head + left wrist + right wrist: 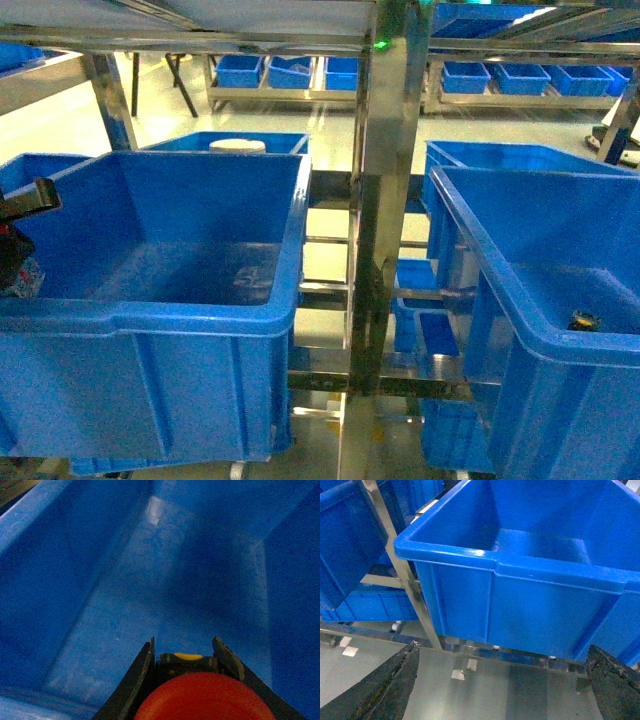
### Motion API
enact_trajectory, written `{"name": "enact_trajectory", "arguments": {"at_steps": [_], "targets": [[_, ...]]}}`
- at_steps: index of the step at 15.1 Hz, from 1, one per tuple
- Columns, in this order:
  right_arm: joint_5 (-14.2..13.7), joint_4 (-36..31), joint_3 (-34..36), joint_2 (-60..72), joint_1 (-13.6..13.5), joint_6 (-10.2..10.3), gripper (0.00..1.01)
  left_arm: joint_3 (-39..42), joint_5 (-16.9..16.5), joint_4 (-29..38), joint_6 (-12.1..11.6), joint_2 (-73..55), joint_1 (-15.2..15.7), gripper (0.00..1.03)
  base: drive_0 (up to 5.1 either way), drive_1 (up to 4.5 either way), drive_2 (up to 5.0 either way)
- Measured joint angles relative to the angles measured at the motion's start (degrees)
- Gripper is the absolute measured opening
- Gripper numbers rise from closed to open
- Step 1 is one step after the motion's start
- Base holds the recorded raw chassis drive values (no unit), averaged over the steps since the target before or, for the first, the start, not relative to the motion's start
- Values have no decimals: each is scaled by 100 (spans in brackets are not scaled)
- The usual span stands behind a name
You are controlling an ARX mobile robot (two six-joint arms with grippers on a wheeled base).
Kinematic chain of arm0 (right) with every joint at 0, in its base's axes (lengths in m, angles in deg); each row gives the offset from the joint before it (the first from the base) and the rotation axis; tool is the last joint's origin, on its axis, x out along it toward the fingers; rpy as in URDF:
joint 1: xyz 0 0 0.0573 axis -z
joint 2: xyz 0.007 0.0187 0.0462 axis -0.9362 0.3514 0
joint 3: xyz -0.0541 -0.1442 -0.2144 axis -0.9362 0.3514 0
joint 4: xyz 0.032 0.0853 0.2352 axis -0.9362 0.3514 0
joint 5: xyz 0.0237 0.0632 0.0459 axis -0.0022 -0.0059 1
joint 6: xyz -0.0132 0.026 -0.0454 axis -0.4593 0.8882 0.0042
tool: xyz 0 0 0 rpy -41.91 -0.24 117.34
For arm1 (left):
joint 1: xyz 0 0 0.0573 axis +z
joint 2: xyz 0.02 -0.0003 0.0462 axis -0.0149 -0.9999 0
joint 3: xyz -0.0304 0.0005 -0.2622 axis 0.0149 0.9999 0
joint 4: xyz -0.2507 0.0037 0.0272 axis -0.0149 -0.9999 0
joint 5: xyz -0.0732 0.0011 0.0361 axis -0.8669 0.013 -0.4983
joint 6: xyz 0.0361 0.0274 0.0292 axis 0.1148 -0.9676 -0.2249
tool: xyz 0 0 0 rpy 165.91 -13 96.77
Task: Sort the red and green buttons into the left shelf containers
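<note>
Nearest the lens in the left wrist view, at the bottom centre of the frame, a red button (204, 699) was seen gripped between the narrow-set jaws of the left gripper (183, 667), its red mushroom cap filling the gap and a yellow detail showing just behind it. Beyond the cap, the smooth floor and walls of the left bin (125, 595) were spread across the rest of that frame, and no button was seen lying on the visible floor. The button was thus held above or inside the bin, not yet released.

In the head view the left gripper (20, 245) was caught only at the far left edge, over the bin's (200, 315) left rim; the bin's interior looked bare there too, though the blur could hide something small.

In the right wrist view the right gripper (502, 680) was held with jaws wide apart and empty at the lower corners of the frame, in front of the right bin (520, 595).

Further right in the head view, a small dark object (584, 320) lay inside the right bin; what it was could not be told.

The sort was judged to be early: one red button awaiting its drop, no green one in sight, and nothing yet shown delivered.

At the back, more blue trays (520, 78) were racked on a distant shelf.
</note>
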Motion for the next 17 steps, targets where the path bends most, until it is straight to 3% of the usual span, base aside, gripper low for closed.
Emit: {"name": "enact_trajectory", "arguments": {"at_steps": [4, 6, 11, 17], "targets": [[0, 0, 0, 0, 0, 0, 98, 7, 35, 50, 28, 76, 74, 29, 0, 0, 0], [-2, 0, 0, 0, 0, 0, 98, -361, -50, -63, 4, -4, 105, 29, 0, 0, 0], [-2, 0, 0, 0, 0, -7, 98, -1005, -109, -494, -299, -271, 190, 29, 0, 0, 0], [-2, 0, 0, 0, 0, -17, 98, -1139, -179, -474, -326, -337, 181, 97, 0, 0, 0]]}}
